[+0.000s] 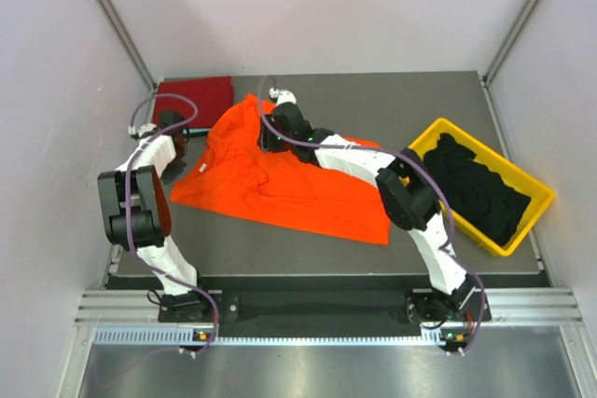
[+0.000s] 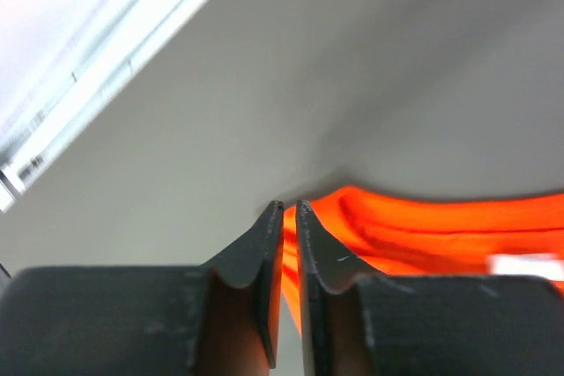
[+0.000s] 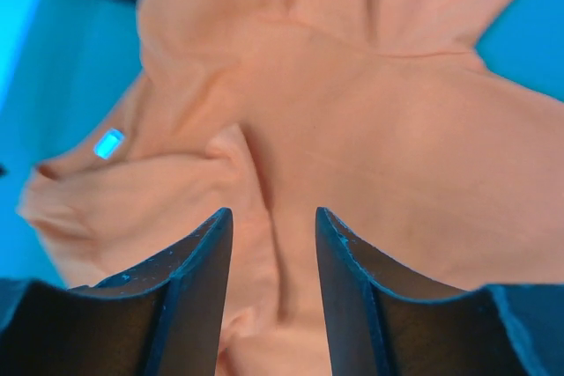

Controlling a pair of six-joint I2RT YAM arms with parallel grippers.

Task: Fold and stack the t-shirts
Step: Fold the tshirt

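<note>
Early stage: my left end effector [image 2: 290, 209] is nearly closed beside the unfolded orange shirt [image 1: 280, 188], my right end effector [image 3: 273, 217] spread wide above it; red shirt [image 1: 196, 95] folded, black shirts [image 1: 476, 188] waiting

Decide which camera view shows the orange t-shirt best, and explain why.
The top external view: nearly the whole orange t-shirt lies spread out, outline clear. The left wrist view catches only a bunched edge; the right wrist view shows a washed-out, wrinkled close-up.
</note>
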